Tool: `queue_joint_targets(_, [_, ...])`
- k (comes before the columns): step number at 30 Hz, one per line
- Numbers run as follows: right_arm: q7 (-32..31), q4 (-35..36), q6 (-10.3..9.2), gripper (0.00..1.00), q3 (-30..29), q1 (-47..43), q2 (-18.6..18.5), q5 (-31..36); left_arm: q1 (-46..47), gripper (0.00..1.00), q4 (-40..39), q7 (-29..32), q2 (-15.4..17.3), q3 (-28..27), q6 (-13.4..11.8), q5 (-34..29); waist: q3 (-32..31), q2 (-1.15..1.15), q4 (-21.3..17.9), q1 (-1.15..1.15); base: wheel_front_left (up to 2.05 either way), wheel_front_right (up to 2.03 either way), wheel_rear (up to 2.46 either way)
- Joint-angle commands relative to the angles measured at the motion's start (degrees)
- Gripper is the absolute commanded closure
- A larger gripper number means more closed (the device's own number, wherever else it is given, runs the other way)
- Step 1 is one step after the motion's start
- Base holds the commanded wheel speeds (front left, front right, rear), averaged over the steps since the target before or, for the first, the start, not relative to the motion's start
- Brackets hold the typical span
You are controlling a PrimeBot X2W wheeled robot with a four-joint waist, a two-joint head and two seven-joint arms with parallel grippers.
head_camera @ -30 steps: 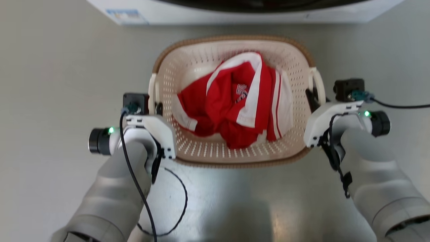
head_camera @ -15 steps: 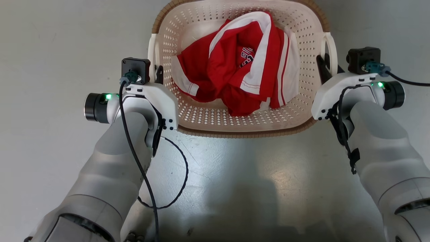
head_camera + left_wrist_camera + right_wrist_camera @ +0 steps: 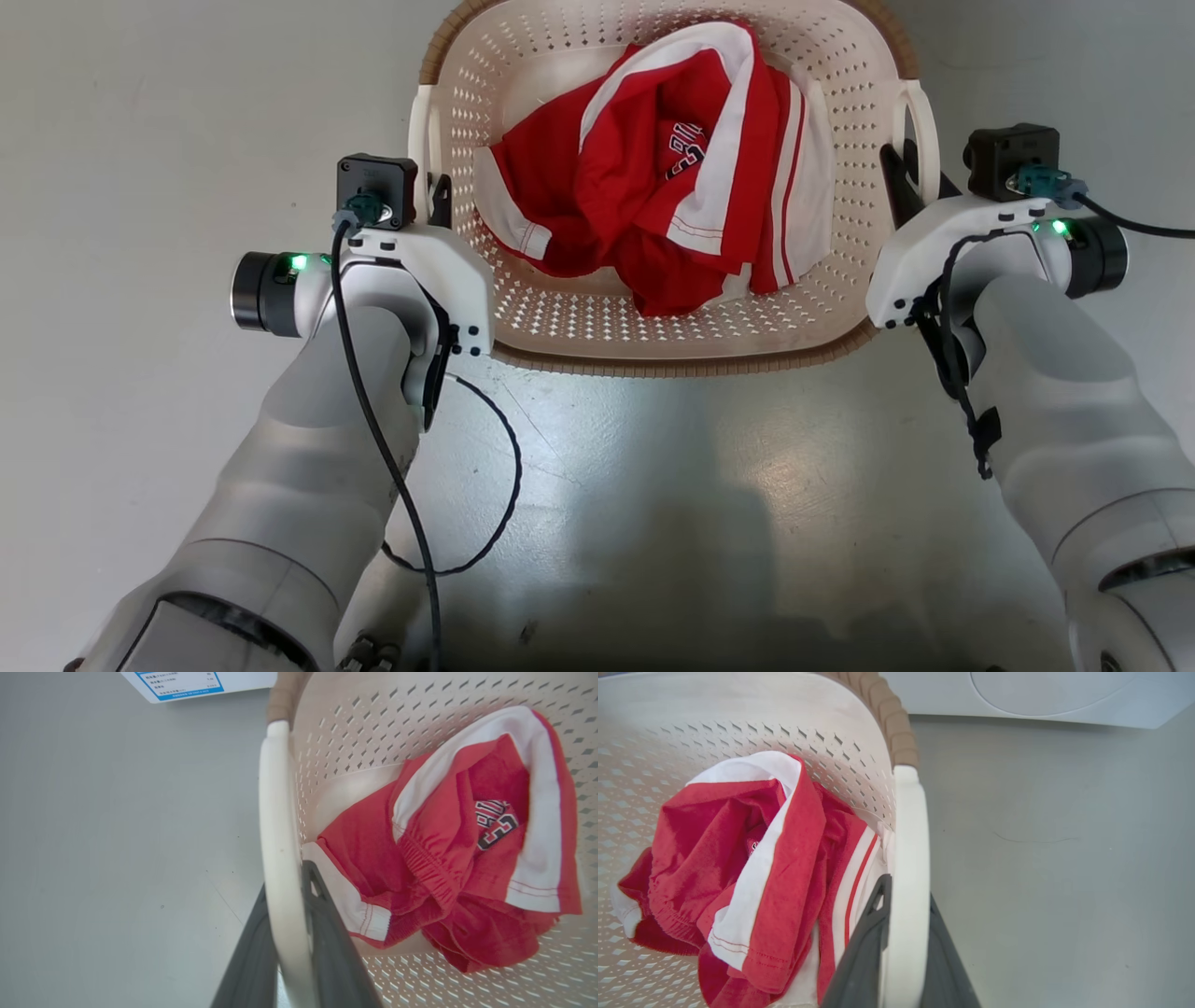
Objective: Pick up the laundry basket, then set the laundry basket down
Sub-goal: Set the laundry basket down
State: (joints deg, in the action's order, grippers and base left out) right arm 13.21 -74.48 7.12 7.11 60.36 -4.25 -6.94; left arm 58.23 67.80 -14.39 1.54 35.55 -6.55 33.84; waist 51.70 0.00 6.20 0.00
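I see left hand (image 3: pixel 286 883) and right hand (image 3: pixel 906 891) each pinched onto smooth white loop handles (image 3: pixel 417 140) of the perforated cream laundry basket (image 3: pixel 597 319) (crumpled red-and-white garment (image 3: pixel 653 196) inside).

Bright even light, floor (image 3: pixel 653 485) glare, soft shadows

Your arms are smooth pale-grey shells: the left forearm (image 3: pixel 308 457) at the lower left of the head view, the right forearm (image 3: pixel 1055 392) at the lower right. Each wrist has a white angular housing (image 3: pixel 448 275) with small dark screws along its edge, a black cylinder (image 3: pixel 254 294) beside a green light (image 3: pixel 299 262), and a square black camera block (image 3: pixel 376 187) with a teal plug. A thin black cable (image 3: pixel 373 448) loops down the left arm. The left claw (image 3: pixel 437 198) and right claw (image 3: pixel 898 177) have dark grey, tapering fingers (image 3: pixel 247 961).
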Motion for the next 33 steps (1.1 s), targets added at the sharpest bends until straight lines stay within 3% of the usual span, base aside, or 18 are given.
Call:
queue_joint_targets(1, [0.7,0.5,0.36,1.0,0.8,-1.1,1.4,1.0,0.4,1.0,-0.6,-0.6,1.7,-0.9,-0.4,-0.9,0.2,0.0,0.0,0.0,0.0,0.0,0.0])
queue_joint_targets(4, [0.8,0.5,0.36,1.0,0.5,-0.9,1.4,1.4,0.5,1.0,-0.5,-0.6,1.7,-1.2,-0.4,-1.2,0.6,0.0,0.0,0.0,0.0,0.0,0.0])
queue_joint_targets(5, [0.8,0.5,0.36,0.91,0.4,-0.8,1.4,1.6,0.6,1.0,-0.4,-0.6,1.6,-1.3,-0.4,-1.3,0.7,0.0,0.0,0.0,0.0,0.0,0.0])
queue_joint_targets(6, [0.9,0.5,0.36,0.62,-0.1,-0.8,1.4,2.0,0.6,0.97,-0.3,-0.6,1.6,-1.5,-0.3,-1.4,0.7,0.0,0.0,0.0,0.0,0.0,0.0])
queue_joint_targets(7, [1.0,0.5,0.36,0.43,-0.4,-0.8,1.4,2.2,0.6,0.71,-0.2,-0.6,1.6,-1.6,-0.4,-1.5,0.7,0.0,0.0,0.0,0.0,0.0,0.0])
queue_joint_targets(8, [1.0,0.5,0.36,0.13,-0.7,-0.9,1.4,2.4,0.6,0.55,-0.2,-0.6,1.6,-1.7,-0.4,-1.6,0.7,0.0,0.0,0.0,0.0,0.0,0.0])
queue_joint_targets(9, [1.0,0.5,0.36,0.0,-0.9,-1.0,1.4,2.5,0.5,0.31,-0.2,-0.6,1.5,-1.9,-0.4,-1.7,0.7,0.0,0.0,0.0,0.0,0.0,0.0])
queue_joint_targets(10, [1.1,0.5,0.36,0.0,-1.0,-1.1,1.4,2.7,0.5,0.04,-0.2,-0.6,1.5,-2.0,-0.5,-1.8,0.6,0.0,-0.1,0.0,0.0,0.0,0.0])
queue_joint_targets(11, [1.1,0.5,0.36,0.0,-1.2,-1.1,1.4,2.8,0.5,0.0,-0.2,-0.6,1.5,-2.1,-0.6,-1.9,0.6,0.0,-0.1,0.0,0.0,0.0,0.0])
queue_joint_targets(23, [1.6,0.6,0.36,0.0,-3.2,-2.5,1.4,3.7,-1.7,0.0,-4.3,-0.6,3.3,-5.2,-1.5,-4.5,-2.8,0.0,-0.6,0.0,0.0,0.0,0.0])
queue_joint_targets(33, [1.8,13.4,0.36,0.0,-2.8,-10.1,1.4,2.7,-11.0,0.0,-18.0,-0.6,5.1,-12.4,-1.8,-10.1,-11.8,0.0,-1.4,0.0,0.0,0.0,0.0])
